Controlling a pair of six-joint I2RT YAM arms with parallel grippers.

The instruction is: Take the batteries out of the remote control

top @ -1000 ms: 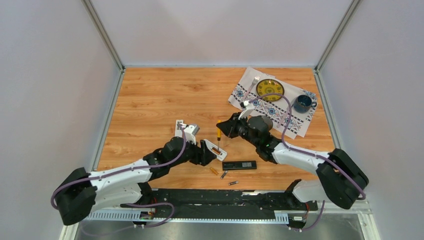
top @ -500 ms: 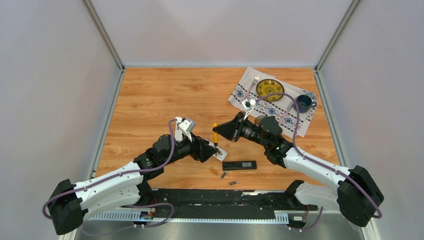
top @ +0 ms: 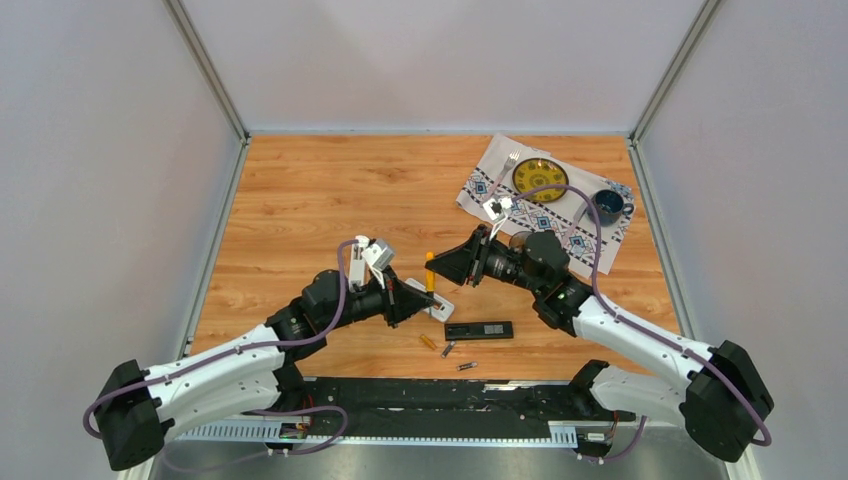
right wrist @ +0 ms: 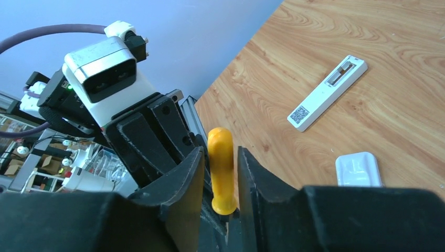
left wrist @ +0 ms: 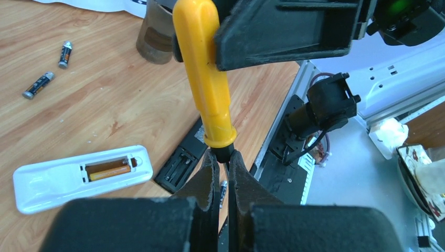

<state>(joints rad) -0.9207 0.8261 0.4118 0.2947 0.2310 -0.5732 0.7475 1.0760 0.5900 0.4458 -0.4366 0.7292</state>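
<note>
Surface (top: 300, 200) of wood. Left end effector (left wrist: 223, 158) pinching screwdriver (left wrist: 202, 63) shaft; right end effector (right wrist: 220, 153) slightly spread around yellow handle. White remote (left wrist: 52, 179) lying open, one orange battery (left wrist: 107, 169) inside; dark batteries (left wrist: 39, 85) loose nearby.

- The white remote control (left wrist: 52, 181) is shown lying flat on the wooden table (left wrist: 105, 115), its battery bay uncovered, with a golden-orange battery (left wrist: 107, 170) seated inside.
- A dark, silver-ended battery (left wrist: 38, 85) and a second dark battery (left wrist: 65, 53) are pictured loose nearby.
</note>
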